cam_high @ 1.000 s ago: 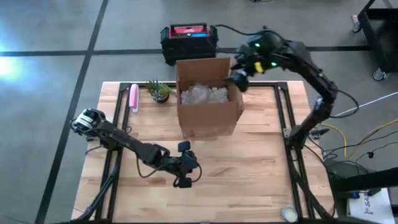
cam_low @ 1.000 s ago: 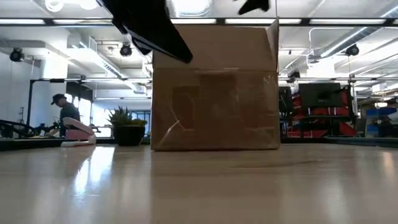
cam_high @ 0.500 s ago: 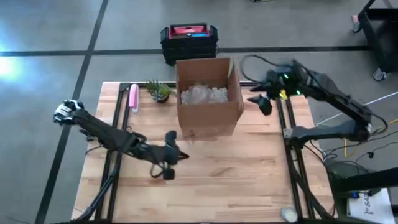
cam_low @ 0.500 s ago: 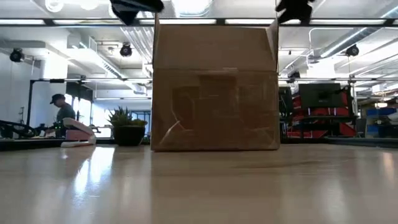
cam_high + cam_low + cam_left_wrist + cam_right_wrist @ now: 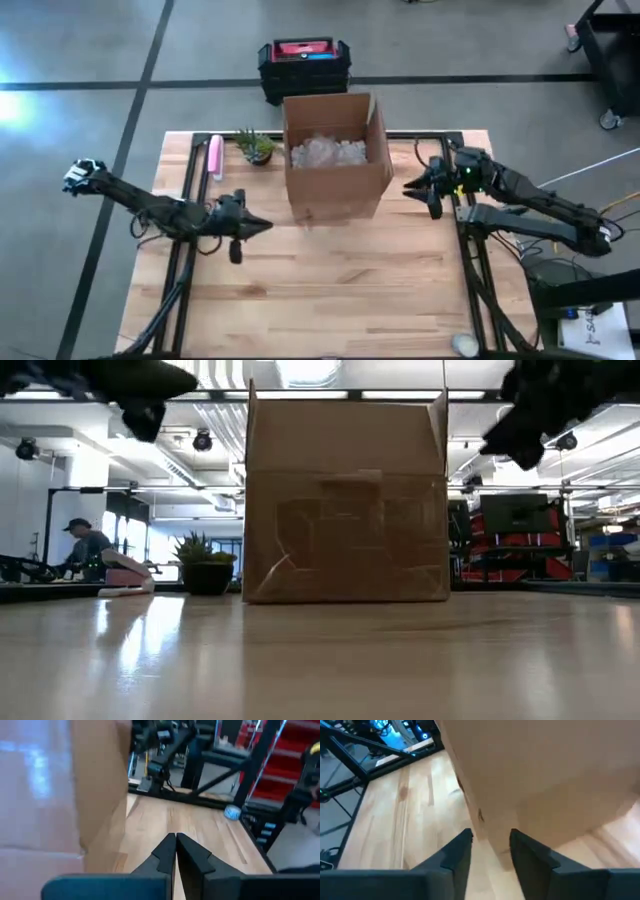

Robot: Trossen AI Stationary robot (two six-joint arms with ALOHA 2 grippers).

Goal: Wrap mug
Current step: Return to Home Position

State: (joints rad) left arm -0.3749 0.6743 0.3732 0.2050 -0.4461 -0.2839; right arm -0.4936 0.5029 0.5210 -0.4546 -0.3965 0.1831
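No mug shows in any view. An open cardboard box (image 5: 335, 160) stands on its base at the table's far middle, with crumpled clear wrap (image 5: 328, 152) inside it. My left gripper (image 5: 262, 226) hovers left of the box's near corner, shut and holding nothing; its closed tips (image 5: 175, 836) point past the box wall (image 5: 100, 795). My right gripper (image 5: 412, 187) hovers right of the box, open, its fingers (image 5: 512, 834) aimed at the box's side (image 5: 545, 775) without touching. In the low view both grippers hang high, the left (image 5: 145, 400) and the right (image 5: 520, 425).
A small potted plant (image 5: 257, 147) and a pink object (image 5: 214, 157) sit at the far left of the table. A black and red case (image 5: 303, 65) lies on the floor behind the box. A small round object (image 5: 465, 343) rests near the front right corner.
My left gripper has drawn back from the table's near middle toward the left edge. My right gripper has left the box's far right corner, swinging toward the right and near sides and dropping lower beside the box. The box has stayed put.
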